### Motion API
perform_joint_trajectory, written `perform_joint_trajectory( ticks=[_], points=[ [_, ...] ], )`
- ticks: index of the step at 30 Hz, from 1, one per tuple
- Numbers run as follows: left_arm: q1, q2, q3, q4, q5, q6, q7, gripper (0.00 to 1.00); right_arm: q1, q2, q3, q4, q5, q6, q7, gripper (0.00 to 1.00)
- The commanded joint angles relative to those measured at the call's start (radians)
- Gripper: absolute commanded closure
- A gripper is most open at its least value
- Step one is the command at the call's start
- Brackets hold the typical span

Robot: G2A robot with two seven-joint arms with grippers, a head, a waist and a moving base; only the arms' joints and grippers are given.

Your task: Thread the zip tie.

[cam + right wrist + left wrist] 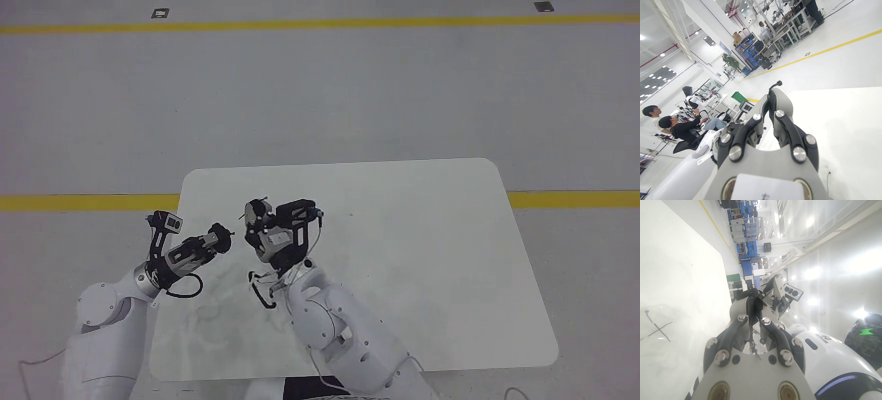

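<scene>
Pinching hard, the right gripper (770,98) had the zip tie (778,83) clamped, its head poking out sideways at the fingertips, across the fingers' line. Just to its left, the left gripper (753,301) was squeezed shut on a dark strip I took for the tail. The tips sat near, not touching, above the table (420,260). A clear container (677,321) on it held two crossed spare ties (659,329).
</scene>
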Motion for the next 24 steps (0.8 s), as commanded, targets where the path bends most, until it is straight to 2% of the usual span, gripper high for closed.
perform_joint_trajectory(
  ticks=[1,9,24],
  points=[
    [0.000,0.000,0.000,0.000,0.000,0.000,0.000,1.00,0.003,0.001,-0.008,0.002,-0.006,0.009,0.010,1.00],
    [0.000,0.000,0.000,0.000,0.000,0.000,0.000,1.00,0.017,-0.001,-0.030,0.020,-0.007,0.022,0.021,1.00],
    [0.000,0.000,0.000,0.000,0.000,0.000,0.000,1.00,0.005,0.012,-0.039,-0.010,-0.050,0.026,0.047,1.00]
  ],
)
